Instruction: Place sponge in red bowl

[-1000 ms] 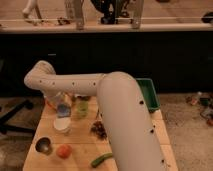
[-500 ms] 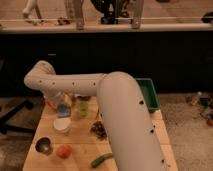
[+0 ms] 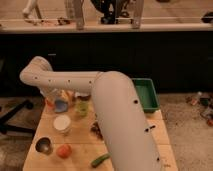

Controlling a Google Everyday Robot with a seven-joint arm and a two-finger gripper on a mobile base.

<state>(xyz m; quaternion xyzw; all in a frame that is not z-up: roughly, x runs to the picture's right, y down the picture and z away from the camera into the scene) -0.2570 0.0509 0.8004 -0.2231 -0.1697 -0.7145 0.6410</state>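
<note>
Fingers pressed together, low over the far left of the counter, under the bent white arm. Best to stay centred over the hollow of the red bowl, sink gently, let go only once inside the rim, then rise straight up. Sponge right beneath the fingers, over the bowl; gripped or merely touching, cannot tell.

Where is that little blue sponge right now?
In the camera view the sponge sits at the table's far left, under the gripper, over the red bowl, behind the white tub.
</note>
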